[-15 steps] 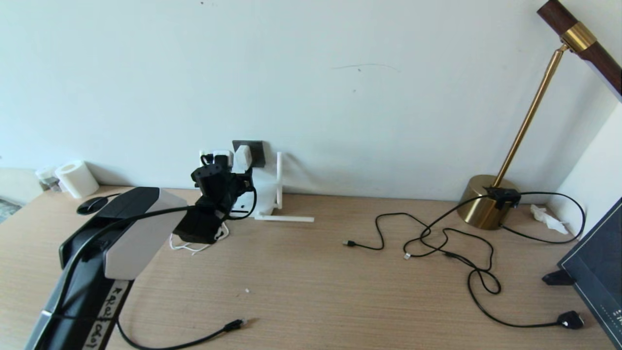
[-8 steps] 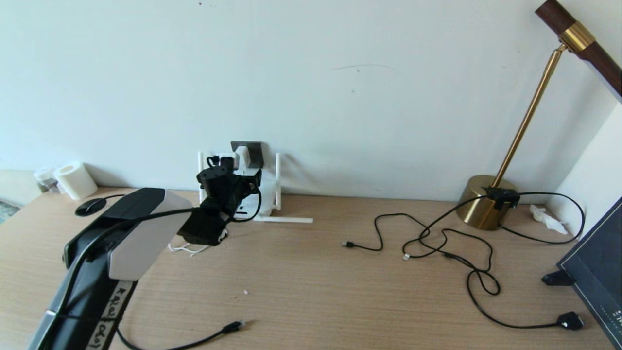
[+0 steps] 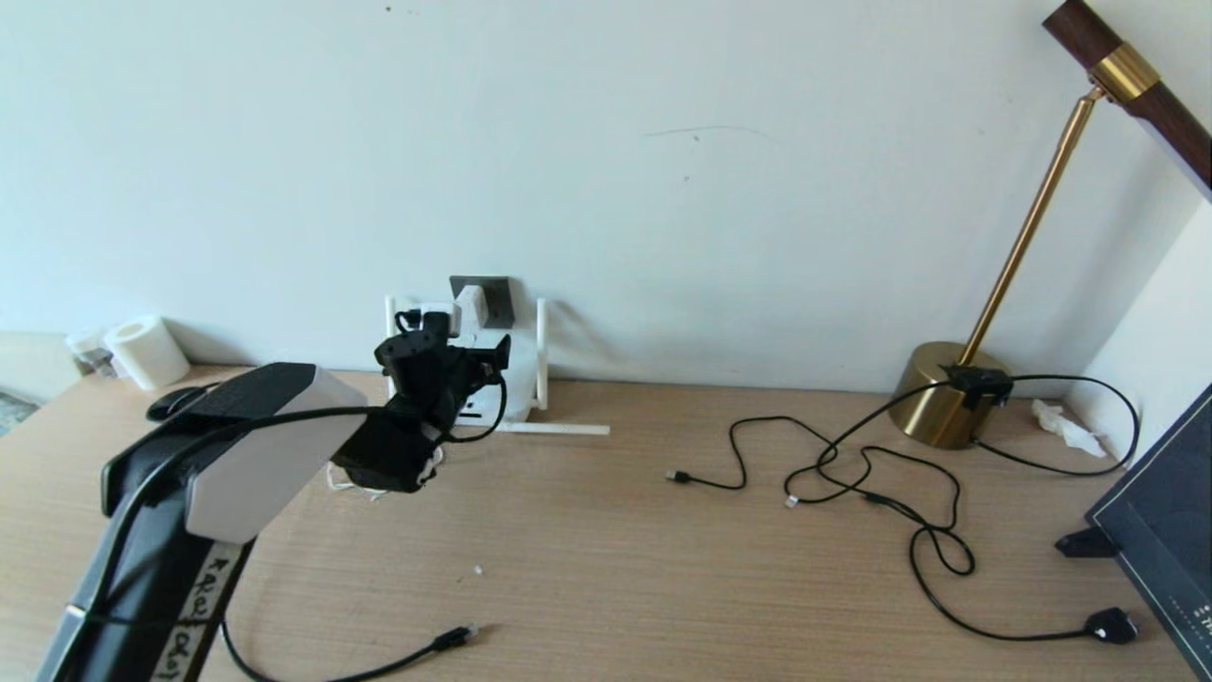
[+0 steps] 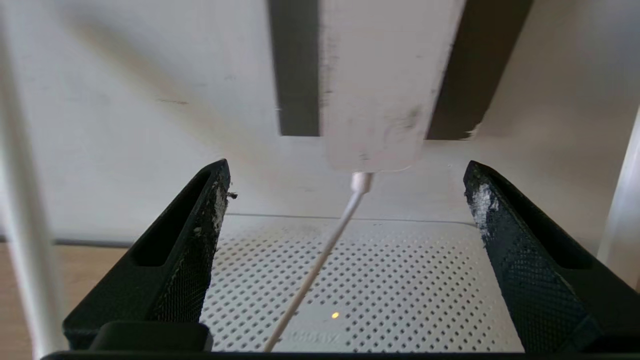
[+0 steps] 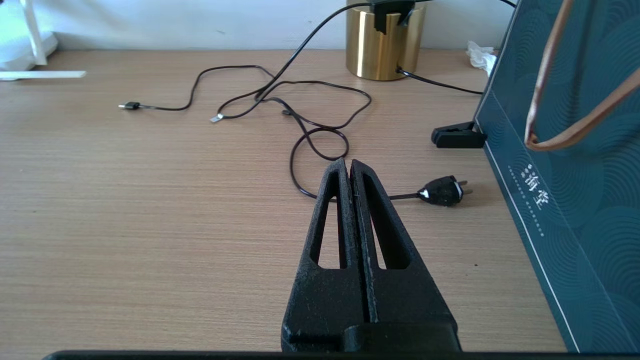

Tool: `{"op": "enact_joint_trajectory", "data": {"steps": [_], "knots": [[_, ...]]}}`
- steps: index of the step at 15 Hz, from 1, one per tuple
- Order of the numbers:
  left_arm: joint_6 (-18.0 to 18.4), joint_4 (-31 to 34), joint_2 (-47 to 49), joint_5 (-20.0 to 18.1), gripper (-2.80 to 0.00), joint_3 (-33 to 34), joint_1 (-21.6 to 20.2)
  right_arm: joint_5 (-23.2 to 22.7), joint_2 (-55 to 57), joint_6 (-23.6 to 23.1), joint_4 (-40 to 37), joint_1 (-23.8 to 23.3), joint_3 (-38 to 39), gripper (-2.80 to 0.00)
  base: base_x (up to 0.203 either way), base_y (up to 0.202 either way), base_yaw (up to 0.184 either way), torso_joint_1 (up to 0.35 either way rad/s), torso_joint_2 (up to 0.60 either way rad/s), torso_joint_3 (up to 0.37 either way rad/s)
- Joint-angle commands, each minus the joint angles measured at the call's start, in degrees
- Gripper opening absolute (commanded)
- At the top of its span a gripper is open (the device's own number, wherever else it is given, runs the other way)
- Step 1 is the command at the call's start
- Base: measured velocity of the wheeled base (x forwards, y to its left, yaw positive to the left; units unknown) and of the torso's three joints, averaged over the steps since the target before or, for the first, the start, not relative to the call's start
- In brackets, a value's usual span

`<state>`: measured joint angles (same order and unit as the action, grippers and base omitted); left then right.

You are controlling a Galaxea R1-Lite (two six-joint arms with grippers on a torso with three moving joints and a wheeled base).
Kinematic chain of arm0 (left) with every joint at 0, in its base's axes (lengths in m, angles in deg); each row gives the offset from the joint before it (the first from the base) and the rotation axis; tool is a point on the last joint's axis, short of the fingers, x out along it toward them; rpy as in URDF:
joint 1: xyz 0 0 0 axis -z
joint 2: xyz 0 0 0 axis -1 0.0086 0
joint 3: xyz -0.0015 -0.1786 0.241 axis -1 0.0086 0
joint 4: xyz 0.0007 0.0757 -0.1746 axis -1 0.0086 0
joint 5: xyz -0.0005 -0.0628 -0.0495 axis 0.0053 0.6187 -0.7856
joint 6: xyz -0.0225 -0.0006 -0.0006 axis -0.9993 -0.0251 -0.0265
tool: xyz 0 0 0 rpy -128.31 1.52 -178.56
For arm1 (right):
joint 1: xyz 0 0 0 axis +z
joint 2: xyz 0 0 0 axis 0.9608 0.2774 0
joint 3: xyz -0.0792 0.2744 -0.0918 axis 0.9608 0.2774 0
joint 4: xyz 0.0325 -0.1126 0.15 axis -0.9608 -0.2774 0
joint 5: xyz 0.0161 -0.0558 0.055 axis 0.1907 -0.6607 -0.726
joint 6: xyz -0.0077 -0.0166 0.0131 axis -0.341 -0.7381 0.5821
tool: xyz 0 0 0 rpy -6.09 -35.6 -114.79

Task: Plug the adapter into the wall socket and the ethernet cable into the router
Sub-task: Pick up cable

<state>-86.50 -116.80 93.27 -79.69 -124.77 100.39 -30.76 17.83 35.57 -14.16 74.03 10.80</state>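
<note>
Left claw [image 4: 345,240]: spread wide, clear of the adapter [image 4: 380,95] sitting in the wall socket [image 4: 295,75].
Right claw [image 5: 350,172]: pressed together, idle.
Risk: the thin cord [image 4: 320,265] between the fingers could snag and unseat the plug.
Pending: ethernet cable [image 3: 454,633] at the desk [image 3: 606,549] front edge.

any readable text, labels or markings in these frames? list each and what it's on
"海堂", two white Chinese characters, as best I can read them: on the dark teal bag; the small print below them is too small to read.
Handwritten black marks on a white strip on the left arm: not legible.
Faint embossed lettering, upside down, on the router near its lit yellow dot: too blurred to read.
Nothing else readable.
</note>
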Motion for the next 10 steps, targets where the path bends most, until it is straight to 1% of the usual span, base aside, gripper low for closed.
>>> {"op": "enact_joint_trajectory", "data": {"steps": [1,5,8,10], "knots": [[0.04,-2.04,-4.04,-0.10,0.00,5.16,0.37,0.00,0.09,0.01,0.04,0.04,0.00,-2.80,0.000,0.000,0.000,0.000,0.00,0.000],[0.04,-7.16,-10.35,-1.41,0.00,18.16,1.94,0.00,0.09,0.01,0.04,0.04,0.00,-2.80,0.000,0.000,0.000,0.000,0.00,0.000],[0.04,-11.11,-17.99,-2.37,0.00,29.75,3.92,0.00,0.09,0.01,0.04,0.04,0.00,-2.80,0.000,0.000,0.000,0.000,0.00,0.000],[0.08,-12.07,-23.73,-2.07,0.00,37.79,4.81,0.00,0.09,0.01,0.04,0.04,0.00,-2.80,0.000,0.000,0.000,0.000,0.00,0.000]]}}
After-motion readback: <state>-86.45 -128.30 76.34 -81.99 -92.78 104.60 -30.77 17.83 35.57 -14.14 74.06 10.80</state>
